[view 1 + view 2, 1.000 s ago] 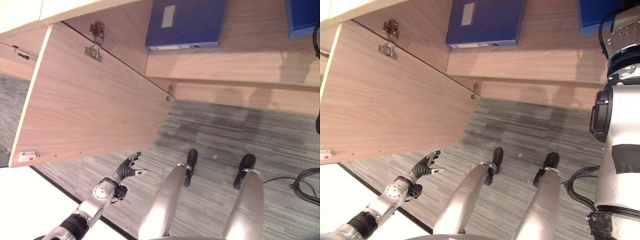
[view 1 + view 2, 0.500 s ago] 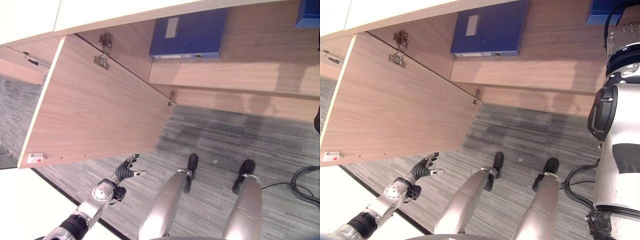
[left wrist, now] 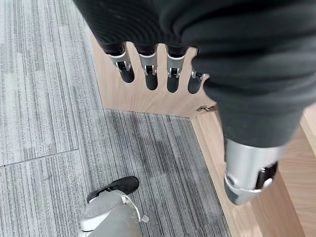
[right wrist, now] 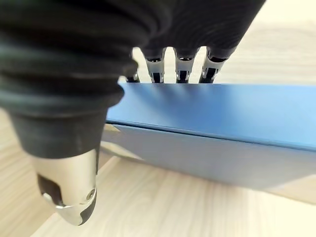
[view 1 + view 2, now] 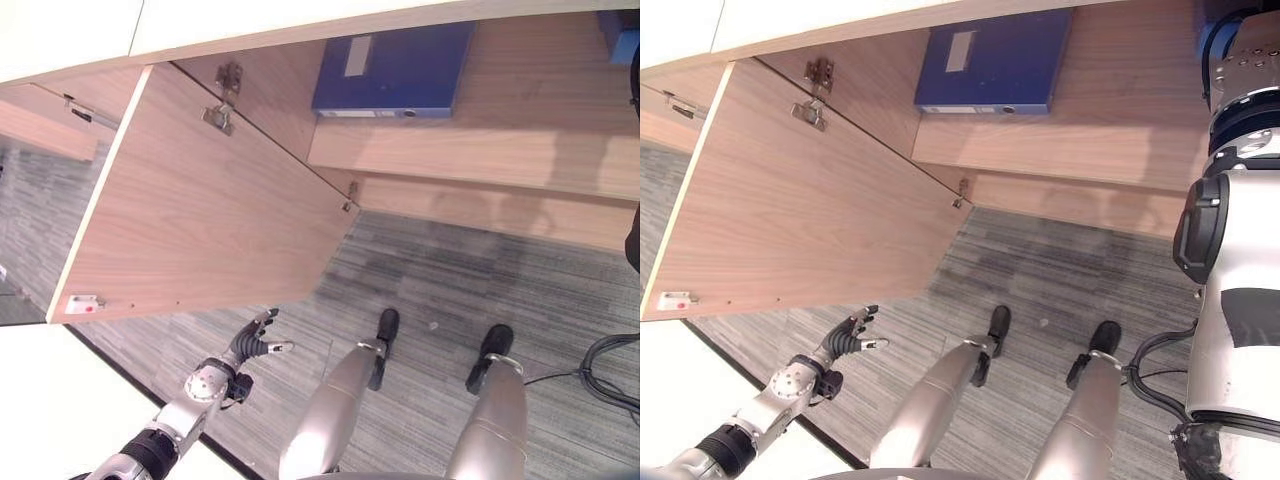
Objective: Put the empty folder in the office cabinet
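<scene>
While the cabinet stands open, the scene reads as follows.

Cabinet door [image 5: 200,210]: swung wide on its hinges, its wooden inner face turned toward the head camera.

Cabinet shelf [image 5: 470,150]: wooden, with 1 blue folder [image 5: 395,70] lying flat on it toward the left.

Second blue folder [image 4: 217,126]: resting at the right end of the shelf, its corner showing at the head view's upper right [image 5: 622,35].

Right hand [image 4: 64,163]: fingers [image 4: 180,66] reach over the folder's far edge, thumb on the near side; it is letting go of the folder.

Left hand [image 5: 252,342]: low over the grey carpet [image 5: 450,280], below the door's lower edge, fingers straight and relaxed, holding nothing.
</scene>
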`<state>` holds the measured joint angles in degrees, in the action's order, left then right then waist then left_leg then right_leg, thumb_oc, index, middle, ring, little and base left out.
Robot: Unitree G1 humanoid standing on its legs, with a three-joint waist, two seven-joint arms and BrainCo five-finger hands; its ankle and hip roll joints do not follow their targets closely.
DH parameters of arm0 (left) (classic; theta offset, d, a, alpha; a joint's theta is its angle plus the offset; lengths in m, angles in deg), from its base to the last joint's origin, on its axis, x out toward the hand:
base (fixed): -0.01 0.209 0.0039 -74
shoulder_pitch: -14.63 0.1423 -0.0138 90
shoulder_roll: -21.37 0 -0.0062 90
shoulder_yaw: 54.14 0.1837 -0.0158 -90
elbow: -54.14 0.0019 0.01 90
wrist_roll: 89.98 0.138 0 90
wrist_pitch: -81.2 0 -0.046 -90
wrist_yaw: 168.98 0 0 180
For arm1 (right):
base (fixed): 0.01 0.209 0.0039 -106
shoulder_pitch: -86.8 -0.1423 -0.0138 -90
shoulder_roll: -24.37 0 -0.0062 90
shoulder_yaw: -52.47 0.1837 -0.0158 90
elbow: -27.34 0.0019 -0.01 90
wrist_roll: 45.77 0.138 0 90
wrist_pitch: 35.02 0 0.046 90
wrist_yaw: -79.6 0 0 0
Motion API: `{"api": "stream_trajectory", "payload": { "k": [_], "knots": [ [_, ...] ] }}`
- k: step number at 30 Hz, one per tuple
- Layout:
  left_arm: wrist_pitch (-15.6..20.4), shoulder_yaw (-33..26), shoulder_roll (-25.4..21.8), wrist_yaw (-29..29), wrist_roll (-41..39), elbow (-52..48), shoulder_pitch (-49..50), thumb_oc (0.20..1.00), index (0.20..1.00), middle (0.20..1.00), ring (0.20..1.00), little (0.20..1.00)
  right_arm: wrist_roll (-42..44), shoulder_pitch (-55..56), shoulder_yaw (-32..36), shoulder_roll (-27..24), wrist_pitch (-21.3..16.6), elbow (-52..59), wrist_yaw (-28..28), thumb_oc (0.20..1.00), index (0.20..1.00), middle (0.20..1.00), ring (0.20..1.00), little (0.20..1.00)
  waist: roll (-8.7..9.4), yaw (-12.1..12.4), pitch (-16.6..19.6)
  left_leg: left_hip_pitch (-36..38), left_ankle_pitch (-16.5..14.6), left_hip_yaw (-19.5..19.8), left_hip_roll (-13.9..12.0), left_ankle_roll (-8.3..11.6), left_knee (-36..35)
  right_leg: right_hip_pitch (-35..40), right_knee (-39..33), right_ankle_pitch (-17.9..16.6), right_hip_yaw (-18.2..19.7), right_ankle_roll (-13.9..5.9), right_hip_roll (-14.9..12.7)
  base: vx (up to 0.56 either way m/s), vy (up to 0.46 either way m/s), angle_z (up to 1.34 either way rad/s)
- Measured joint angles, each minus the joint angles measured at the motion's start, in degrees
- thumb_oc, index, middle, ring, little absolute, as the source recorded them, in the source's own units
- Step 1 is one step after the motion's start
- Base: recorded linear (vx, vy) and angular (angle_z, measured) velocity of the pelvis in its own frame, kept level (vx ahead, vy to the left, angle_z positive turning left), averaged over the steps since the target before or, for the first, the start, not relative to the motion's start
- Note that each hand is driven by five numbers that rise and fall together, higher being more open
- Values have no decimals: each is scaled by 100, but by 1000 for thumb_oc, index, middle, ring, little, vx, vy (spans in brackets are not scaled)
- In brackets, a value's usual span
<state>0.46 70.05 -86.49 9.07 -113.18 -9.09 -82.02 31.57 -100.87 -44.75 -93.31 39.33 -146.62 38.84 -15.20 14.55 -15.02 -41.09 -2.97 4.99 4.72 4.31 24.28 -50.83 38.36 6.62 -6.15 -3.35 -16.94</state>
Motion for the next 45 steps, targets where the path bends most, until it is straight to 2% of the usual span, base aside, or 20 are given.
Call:
{"api": "stream_trajectory", "payload": {
  "k": [7,14,20,21,23,24,25,26,27,29,32,33,34,35,37,39,41,45],
  "knots": [
    [1,1,0,-95,-1,-52,2,1000,1000,1000,1000,1000,-217,149,-11,64,159,-155,4,1000,1000,1000,1000,1000,6,3,-1,-7,10,-9,0,-15,5,2,-51,-33,9,2,11,-5,2,0],
    [2,12,5,-133,-3,-169,-5,1000,1000,1000,1000,1000,-213,809,115,218,257,-174,5,1000,1000,1000,1000,1000,11,5,-5,-31,12,-56,-19,-34,9,-6,-144,-121,42,-12,56,8,1,-4],
    [4,20,16,-157,-3,-213,-40,1000,1000,1000,1000,1000,-217,1283,359,441,213,-202,-17,1000,1000,1000,1000,1000,23,-10,-14,-45,17,-93,-11,-62,-12,-3,-226,-141,75,-53,58,-10,5,-2],
    [4,19,16,-160,-3,-199,-39,1000,1000,1000,1000,1000,-217,1359,361,438,200,-201,-31,1000,1000,1000,1000,1000,24,-2,-16,-46,21,-92,-8,-62,-5,-3,-225,-194,70,-3,59,0,0,0],
    [3,28,13,-182,-2,-216,-44,1000,1000,1000,1000,1000,-213,1387,361,446,211,-226,-51,1000,1000,1000,1000,1000,17,-2,-28,-42,13,-123,-33,-74,-9,-11,-182,-99,59,-105,51,-34,13,-1],
    [12,23,21,-215,-1,-181,-20,1000,1000,1000,1000,1000,-220,1440,379,542,197,-190,-52,1000,1000,1000,1000,1000,33,13,-44,-45,18,-99,-6,-69,5,-17,-235,-181,79,7,73,-87,25,-3],
    [13,34,22,-215,-1,-166,-17,1000,1000,1000,1000,1000,-230,1482,384,586,198,-162,-47,1000,1000,1000,1000,1000,27,10,-55,-44,19,-105,-16,-70,-4,-17,-259,-197,76,15,82,76,-39,-6],
    [13,51,24,-218,-1,-187,-36,1000,1000,1000,1000,1000,-260,1534,472,630,181,-159,-47,1000,1000,1000,1000,1000,27,2,-78,-46,19,-117,-33,-72,-7,-17,-254,-193,81,7,84,7,-6,-5],
    [11,55,32,-225,-1,-178,-40,1000,1000,1000,1000,1000,-310,1642,529,671,124,-190,-46,1000,1000,1000,1000,1000,39,-4,-91,-44,-7,-122,-49,-103,-44,-11,-286,-129,71,-85,91,0,0,0],
    [11,57,39,-230,-2,-124,-48,1000,1000,1000,1000,1000,-316,1661,587,668,127,-206,-75,1000,1000,1000,1000,1000,45,-1,-102,-48,61,-116,-35,-68,-53,-12,-291,-207,69,-20,83,0,0,0],
    [16,51,50,-258,-4,-118,-46,1000,1000,1000,1000,1000,-324,1667,596,693,127,-207,-71,1000,1000,1000,1000,1000,52,7,-118,-23,40,-102,-43,-85,-93,-5,-301,-159,59,-90,82,3,-11,2],
    [19,46,32,-258,-4,-101,-40,1000,1000,1000,1000,1000,-326,1684,595,687,127,-208,-71,1000,1000,1000,1000,1000,69,4,-143,-23,65,-95,-26,-51,-68,-7,-249,-178,97,-19,67,93,-40,2],
    [12,44,34,-264,-7,-167,-25,1000,1000,1000,1000,1000,-373,1665,595,693,132,-205,-62,1000,1000,1000,1000,1000,71,6,-146,-16,13,-78,-55,-83,-92,-11,-246,-87,60,-77,81,5,-7,5],
    [11,47,34,-259,-9,-172,-24,1000,1000,1000,1000,1000,-422,1656,602,694,136,-204,-54,1000,1000,1000,1000,1000,71,4,-146,-10,56,-66,-58,-32,-146,-8,-271,-96,65,-67,79,-81,20,-1],
    [21,43,25,-252,-11,-166,-17,1000,1000,1000,1000,1000,-426,1644,603,635,162,-143,-23,1000,1000,1000,1000,1000,67,25,-149,-6,114,-59,-55,-17,-171,-13,-296,-201,59,30,116,44,-21,-2],
    [28,33,21,-250,-13,-215,-20,1000,1000,1000,1000,1000,-428,1615,525,565,221,-154,42,1000,1000,1000,1000,1000,61,20,-155,-2,72,-76,-73,-66,-190,-12,-279,-119,70,-46,121,6,-9,0],
    [27,-5,0,-197,-12,-220,-18,1000,1000,1000,1000,1000,-415,1447,529,415,342,-148,74,1000,1000,1000,1000,1000,53,47,-159,0,117,-74,-54,-25,-195,-11,-285,-208,63,28,102,-39,11,1],
    [50,-63,-24,-87,-15,-210,9,1000,1000,1000,1000,1000,-437,728,-46,6,493,-122,169,1000,1000,1000,1000,1000,40,96,-175,13,126,-49,-29,-54,-215,10,-325,-227,60,16,73,33,-12,4]
  ]
}}
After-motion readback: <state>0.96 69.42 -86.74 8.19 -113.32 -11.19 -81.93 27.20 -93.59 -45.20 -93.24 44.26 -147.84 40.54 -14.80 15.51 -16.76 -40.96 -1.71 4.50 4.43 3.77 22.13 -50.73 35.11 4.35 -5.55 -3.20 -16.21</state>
